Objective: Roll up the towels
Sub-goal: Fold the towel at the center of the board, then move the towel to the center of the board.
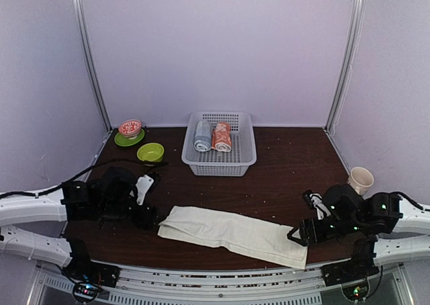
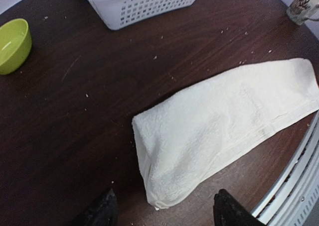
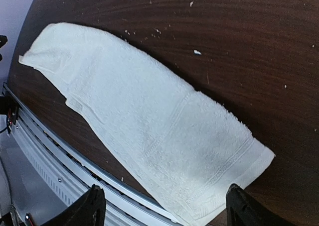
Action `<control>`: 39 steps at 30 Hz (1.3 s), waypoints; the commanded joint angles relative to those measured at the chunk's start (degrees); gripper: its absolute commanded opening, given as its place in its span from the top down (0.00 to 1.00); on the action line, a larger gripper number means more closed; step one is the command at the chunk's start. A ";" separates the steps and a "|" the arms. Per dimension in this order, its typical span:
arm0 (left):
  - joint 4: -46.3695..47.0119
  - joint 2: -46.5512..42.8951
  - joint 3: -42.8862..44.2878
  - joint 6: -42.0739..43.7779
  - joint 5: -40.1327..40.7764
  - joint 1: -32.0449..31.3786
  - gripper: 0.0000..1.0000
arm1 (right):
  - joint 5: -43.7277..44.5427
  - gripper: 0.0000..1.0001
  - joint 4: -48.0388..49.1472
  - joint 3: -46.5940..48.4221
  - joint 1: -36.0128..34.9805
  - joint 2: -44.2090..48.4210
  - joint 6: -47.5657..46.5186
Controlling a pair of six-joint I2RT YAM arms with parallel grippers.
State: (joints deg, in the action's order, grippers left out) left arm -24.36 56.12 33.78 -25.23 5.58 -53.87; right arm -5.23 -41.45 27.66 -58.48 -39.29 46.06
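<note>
- Along the near edge of the surface, the cream-white towel lies flat, folded into a long strip. Its long axis runs left to right, and the right end sits slightly nearer the arms.
- The left pincer sits just off the strip's left short end, spread wide and holding nothing.
- The right pincer sits at the opposite end, also wide open and empty, with the hemmed corner just ahead of it.
- Each arm is about equally near its own end, so a roll could start from either.
- The salmon-orange towel sits rolled in the white basket beside a grey-blue roll, well behind the strip.
- The green bowl and the cup stand off to the sides, and I judge nothing blocks the strip.
</note>
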 commanded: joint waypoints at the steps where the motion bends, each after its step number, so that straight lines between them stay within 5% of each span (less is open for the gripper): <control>1: -6.49 -6.34 5.65 -1.46 0.36 -0.27 0.32 | 6.19 0.22 3.88 0.71 0.54 -3.99 4.56; 6: -2.34 -2.53 10.94 -0.84 -2.25 -0.27 0.37 | 1.68 0.47 14.46 -0.45 -0.42 -13.68 7.57; 14: 10.74 23.88 16.40 0.01 -14.18 -0.37 0.59 | 2.63 0.57 12.90 1.79 -1.04 -24.81 5.32; 20: 17.31 31.83 15.80 -2.23 -17.11 -1.06 0.65 | 4.47 0.59 13.59 2.80 -0.01 -33.05 4.11; 33: 19.12 33.64 13.56 -1.72 -12.46 -1.07 0.68 | 7.12 0.56 16.77 16.72 17.28 -50.90 -7.88; 39: 15.66 33.51 17.49 -0.36 -7.50 -1.07 0.67 | 5.77 0.49 17.93 22.82 19.54 -54.39 -7.22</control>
State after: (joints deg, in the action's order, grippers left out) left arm -8.34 90.19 47.99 -26.96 -6.13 -54.76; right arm -0.21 -23.38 48.47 -39.68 -92.62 39.97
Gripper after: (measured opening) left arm 0.329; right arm 0.476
